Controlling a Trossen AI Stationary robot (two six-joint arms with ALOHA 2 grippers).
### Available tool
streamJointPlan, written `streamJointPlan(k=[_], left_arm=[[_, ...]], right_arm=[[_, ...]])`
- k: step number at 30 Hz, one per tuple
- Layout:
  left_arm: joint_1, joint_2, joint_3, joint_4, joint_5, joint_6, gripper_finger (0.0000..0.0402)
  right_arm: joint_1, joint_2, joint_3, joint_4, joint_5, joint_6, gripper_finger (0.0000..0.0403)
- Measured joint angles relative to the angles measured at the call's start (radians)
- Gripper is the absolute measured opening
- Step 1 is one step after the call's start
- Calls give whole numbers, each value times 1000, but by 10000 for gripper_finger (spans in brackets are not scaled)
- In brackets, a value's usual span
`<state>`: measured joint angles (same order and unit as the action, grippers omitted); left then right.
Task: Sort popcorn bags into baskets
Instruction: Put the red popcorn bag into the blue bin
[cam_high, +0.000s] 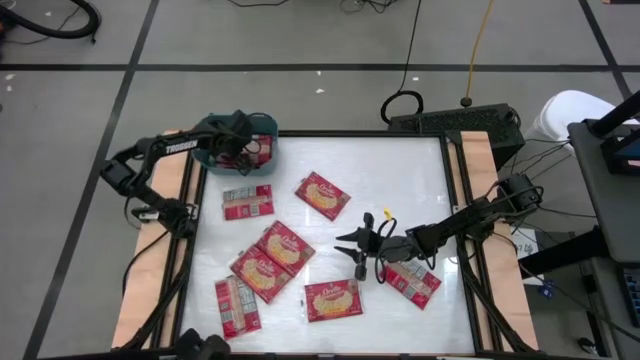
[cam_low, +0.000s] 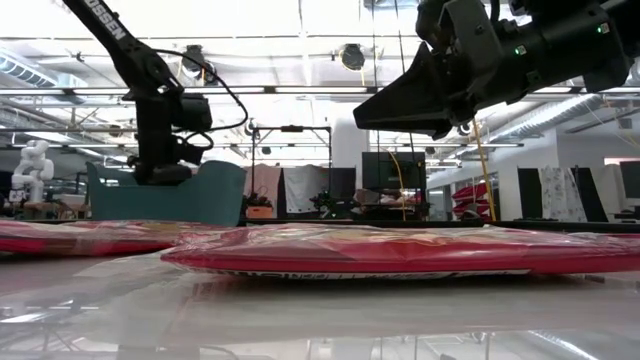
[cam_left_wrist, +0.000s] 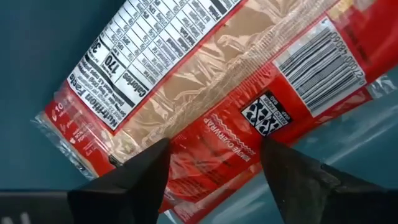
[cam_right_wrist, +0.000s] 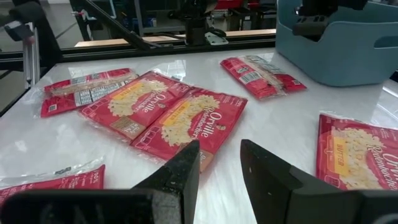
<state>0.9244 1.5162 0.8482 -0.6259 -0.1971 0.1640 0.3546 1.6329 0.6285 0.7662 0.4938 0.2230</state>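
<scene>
A popcorn bag (cam_left_wrist: 205, 93) lies back-side up inside the teal basket (cam_high: 215, 130) at the far left corner of the surface (cam_high: 400, 190); in the high view the left arm hides most of it. The left gripper (cam_left_wrist: 214, 171) sits directly above this bag, jaws spread wide and gripping nothing. Seven more bags (cam_high: 322, 195) lie flat on the surface; two overlap (cam_right_wrist: 168, 115). The right gripper (cam_high: 362, 245) hovers above the surface near centre, jaws partly open and empty. One bag (cam_high: 412, 281) is partly covered by the right arm.

"Nutrition Facts" on popcorn bag (cam_left_wrist: 205, 81)
</scene>
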Motion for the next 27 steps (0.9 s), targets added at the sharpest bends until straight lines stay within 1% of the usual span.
streamJointPlan(k=[3,5,7,11,12,13,16,18,23,27], left_arm=[[6,2,0,15,18,38,225],[3,2,-1,31,24,66,197],[2,2,-1,40,40,88,156],[3,2,-1,60,56,97,43],[3,2,-1,63,58,96,22],[2,2,-1,66,59,93,13],[2,-9,-2,68,60,96,6],[-9,-31,-3,69,42,77,4],[-42,-131,-3,113,-30,61,3],[-53,-205,-1,138,-34,64,2]], right_arm=[[-1,0,0,0,1,-2,112],[-1,0,0,0,1,-2,112],[-1,0,0,0,1,-2,112],[-1,0,0,0,1,-1,112],[-1,0,0,0,1,-1,112],[-1,0,0,0,1,-1,112],[-1,0,0,0,1,0,112],[0,0,0,0,1,1,112],[0,0,0,0,1,0,112],[0,0,0,0,1,1,112]])
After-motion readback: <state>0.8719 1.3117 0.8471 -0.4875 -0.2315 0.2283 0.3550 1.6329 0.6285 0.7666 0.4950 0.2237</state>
